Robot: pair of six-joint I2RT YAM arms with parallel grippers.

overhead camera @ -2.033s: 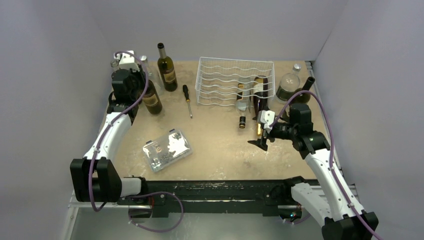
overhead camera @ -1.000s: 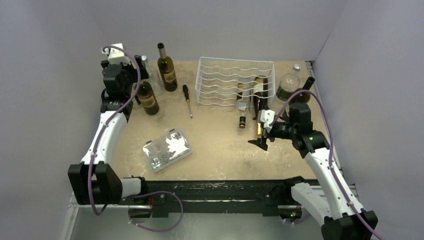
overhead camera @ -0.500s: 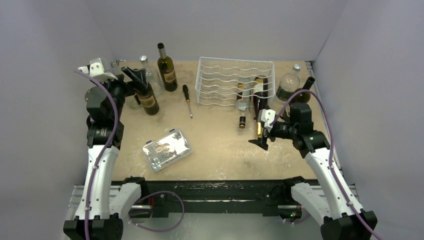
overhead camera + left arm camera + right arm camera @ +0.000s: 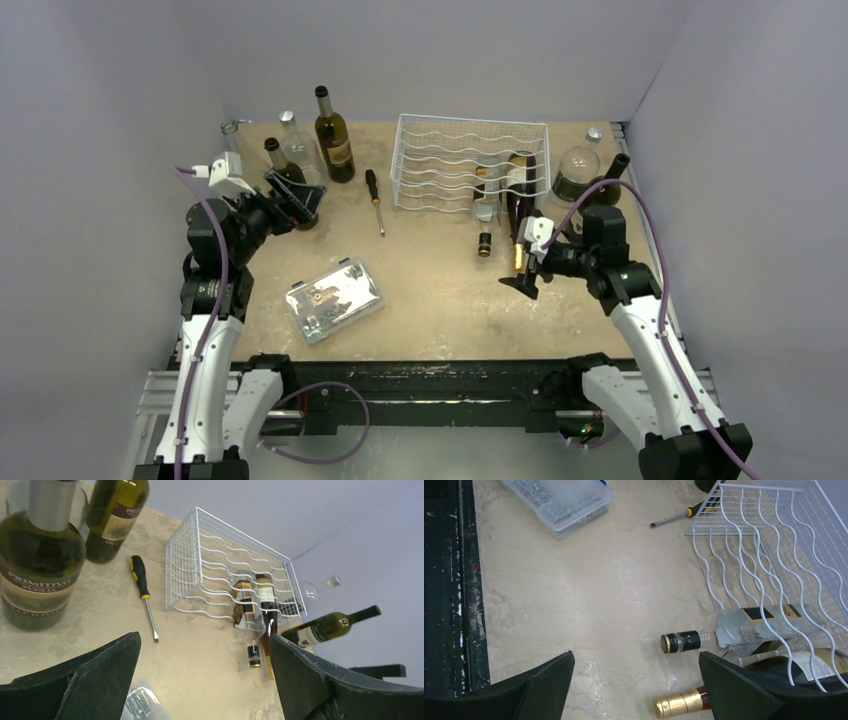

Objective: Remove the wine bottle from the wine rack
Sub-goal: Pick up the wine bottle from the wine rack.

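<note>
The white wire wine rack (image 4: 440, 165) (image 4: 200, 565) (image 4: 764, 545) stands at the back middle of the table. Two bottles lie in its right end, necks sticking out toward me: a clear bottle (image 4: 484, 205) (image 4: 749, 627) with a black cap, and a dark wine bottle (image 4: 517, 195) (image 4: 265, 597) with a gold foil top (image 4: 679, 703). My right gripper (image 4: 522, 270) (image 4: 635, 655) is open just in front of those two necks, holding nothing. My left gripper (image 4: 298, 203) (image 4: 205, 636) is open and empty at the left, beside the standing bottles.
Standing at the back left are a dark bottle (image 4: 285, 178) (image 4: 42, 555), a taller bottle (image 4: 333, 135) and a clear one (image 4: 292, 135). A screwdriver (image 4: 373, 198) lies left of the rack, a clear plastic box (image 4: 333, 298) near the front. A glass decanter (image 4: 577, 170) and a standing green bottle (image 4: 325, 627) are at the right.
My left arm has let go of the dark standing bottle and swung back toward the near side, its gripper open. The right arm has hardly moved.
</note>
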